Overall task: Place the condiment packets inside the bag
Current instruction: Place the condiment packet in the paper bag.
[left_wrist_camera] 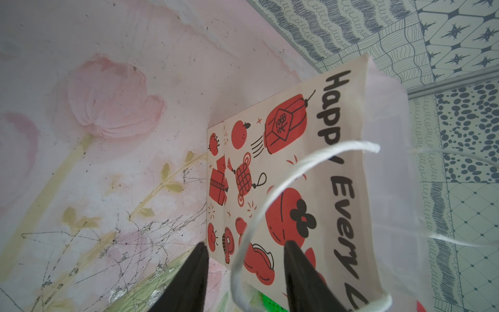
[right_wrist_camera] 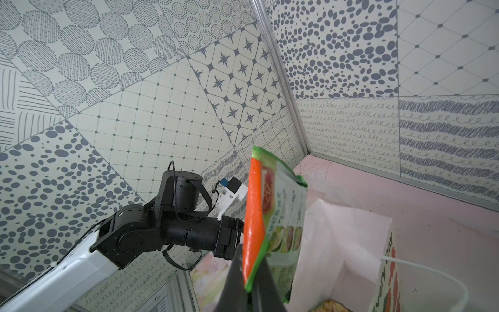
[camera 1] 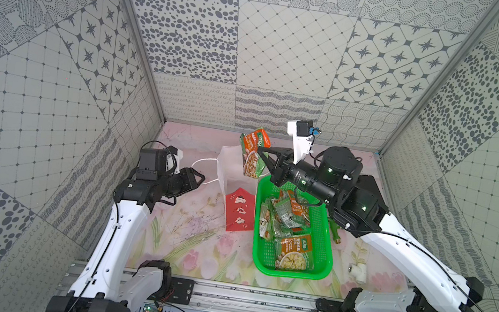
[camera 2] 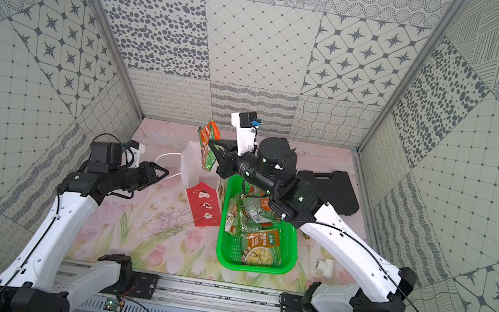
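Basket (camera 1: 292, 274) beside bag (camera 1: 238, 210); right pincer (camera 1: 261, 158) clamps packet (camera 1: 252, 142) over bag; left pincer (left_wrist_camera: 245, 244) agape at cord handle (left_wrist_camera: 361, 145).

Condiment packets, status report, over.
Right gripper shut on large condiment packet at bag mouth. Left gripper open, cord handle looped between its fingers. More packets in green basket.

Bare tabletop (camera 1: 183, 231) lies left and near of the bag (camera 1: 238, 210) — room to pass. The green basket (camera 1: 290, 274) stands just beside its right side. Over its mouth hangs a packet (camera 1: 253, 157) in the right gripper (camera 1: 261, 152); a cord handle (camera 1: 204, 160) loops out left.
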Action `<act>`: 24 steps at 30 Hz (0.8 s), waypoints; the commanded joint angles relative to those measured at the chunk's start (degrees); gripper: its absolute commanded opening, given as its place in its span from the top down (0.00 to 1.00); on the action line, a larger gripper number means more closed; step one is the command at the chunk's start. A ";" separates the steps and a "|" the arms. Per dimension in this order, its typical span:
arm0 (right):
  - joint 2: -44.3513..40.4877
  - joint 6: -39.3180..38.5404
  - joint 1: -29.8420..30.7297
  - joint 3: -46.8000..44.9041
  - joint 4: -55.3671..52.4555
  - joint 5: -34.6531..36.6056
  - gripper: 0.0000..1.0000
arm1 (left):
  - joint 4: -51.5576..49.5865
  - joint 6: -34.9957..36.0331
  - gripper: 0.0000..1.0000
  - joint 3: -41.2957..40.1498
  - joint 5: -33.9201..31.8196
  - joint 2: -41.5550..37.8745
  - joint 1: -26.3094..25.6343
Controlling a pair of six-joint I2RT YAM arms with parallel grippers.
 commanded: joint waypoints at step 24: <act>6.14 -2.01 0.37 1.35 -2.70 3.62 0.52 | -0.12 0.24 0.51 0.18 1.38 -0.35 0.22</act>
